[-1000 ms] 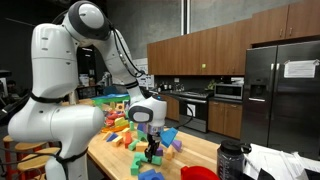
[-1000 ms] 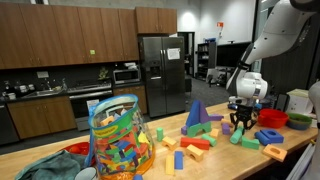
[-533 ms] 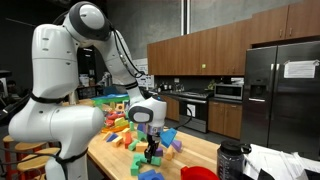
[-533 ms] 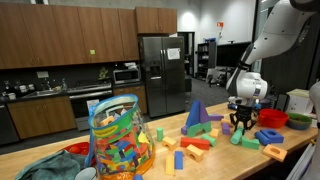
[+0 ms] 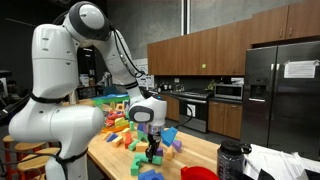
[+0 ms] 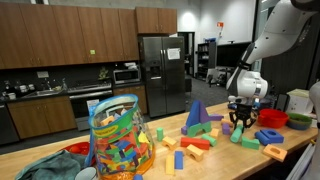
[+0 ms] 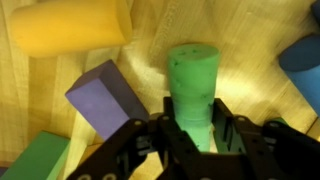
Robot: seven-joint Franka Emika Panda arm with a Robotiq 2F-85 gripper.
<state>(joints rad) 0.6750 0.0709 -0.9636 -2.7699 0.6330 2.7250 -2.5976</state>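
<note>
Kitchen with brown cabinets (image 5: 200,50) and a steel fridge (image 5: 280,90); wooden table (image 5: 205,150) strewn with foam blocks.

Exterior view: white arm bent down over the table, claw (image 5: 152,155) low among the blocks, close to the tabletop. Red bowl (image 5: 200,173) near the table's front edge. No difference from a second ago.

Exterior view: claw (image 6: 241,128) pointing straight down, its tips at a green cylinder (image 6: 243,138) that lies on the table. Blue ring (image 6: 268,136) just beside it, the red bowl (image 6: 272,118) behind. Blue wedge (image 6: 195,115) stands further along; clear bag of blocks (image 6: 118,135) well apart. Position unchanged.

Wrist view: green cylinder (image 7: 192,85) lies lengthwise between the two fingers (image 7: 222,125), which press against both its sides; claw (image 7: 193,120) is closed around it. Purple block (image 7: 110,100) just beside the cylinder, yellow cylinder (image 7: 70,28) above it, blue block (image 7: 302,60) at the edge, green block (image 7: 35,160) in the lower corner.
</note>
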